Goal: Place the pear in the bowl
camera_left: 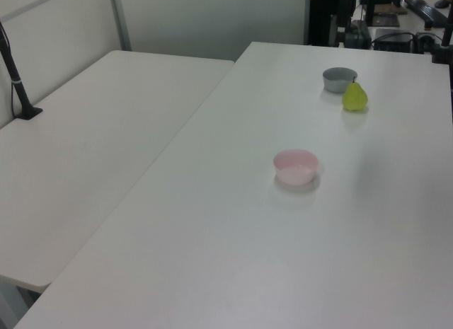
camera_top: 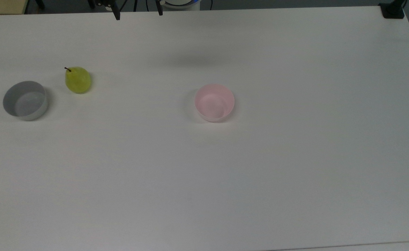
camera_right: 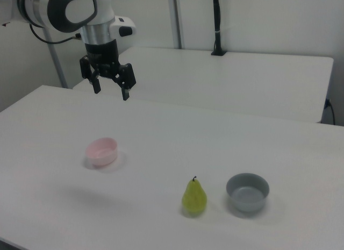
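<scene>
Top view first: your pear stands upright on the bench, close to the top view's left edge and toward the far side. The grey bowl is just beside it, apart but close, and nearer that left edge. The pink bowl sits around the middle of the bench, well apart from the pear. Two dark fingertips poke in over the far edge. Heads up: with the grey bowl that close, a sloppy descent could clip it or shove it along, and you could end up dropping the fruit in the wrong bowl.

Left view: pear and grey bowl sit together near the far end of the bench, toward the left view's right edge, with the pink bowl closer to the middle. The pear is smooth and rounded with a narrow neck, so I'd guess a pinch too high or off-centre would squirt it out or tip it over, and then it rolls.

Right view: the claw hangs high above the bench with its fingers spread wide, holding nothing. It's up over the far side, roughly behind the pink bowl. The pear stands near the front edge, well apart from the claw, off toward the right view's right with the grey bowl on its right. So you've got a long reach across and down before any grab.
</scene>
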